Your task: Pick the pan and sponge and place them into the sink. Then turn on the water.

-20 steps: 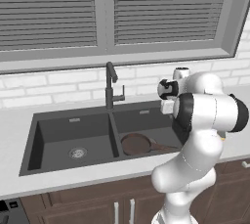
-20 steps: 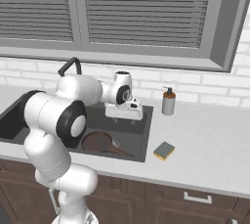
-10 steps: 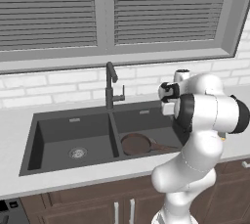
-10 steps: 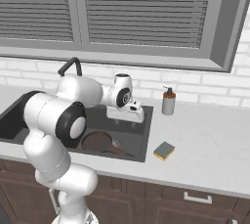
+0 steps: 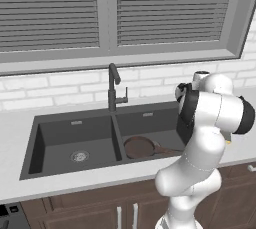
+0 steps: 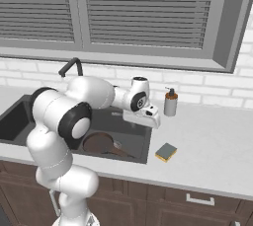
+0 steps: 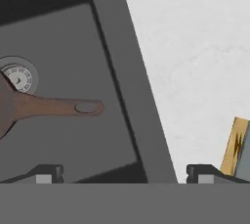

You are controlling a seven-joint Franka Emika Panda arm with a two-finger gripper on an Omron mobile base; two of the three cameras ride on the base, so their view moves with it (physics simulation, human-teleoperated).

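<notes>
Since a second ago the hand has swung from over the right basin toward the desk, so its fingers (image 6: pixel 149 121) now hang above the sink's (image 5: pixel 75 123) right rim. That suggests the pan step is finished and the reach for the sponge is beginning. The fingers stand fully apart and hold nothing. In the hand view the frying pan (image 7: pixel 29 106) lies in the basin beside the left finger tip, its handle pointing toward the rim next to the round steel drain (image 7: pixel 17 76). The yellow sponge (image 6: pixel 166 152) sits on the desk (image 6: pixel 212 146) just beyond the right finger tip, outside the sink. The faucet (image 5: pixel 114 88) is untouched, with no water running.
</notes>
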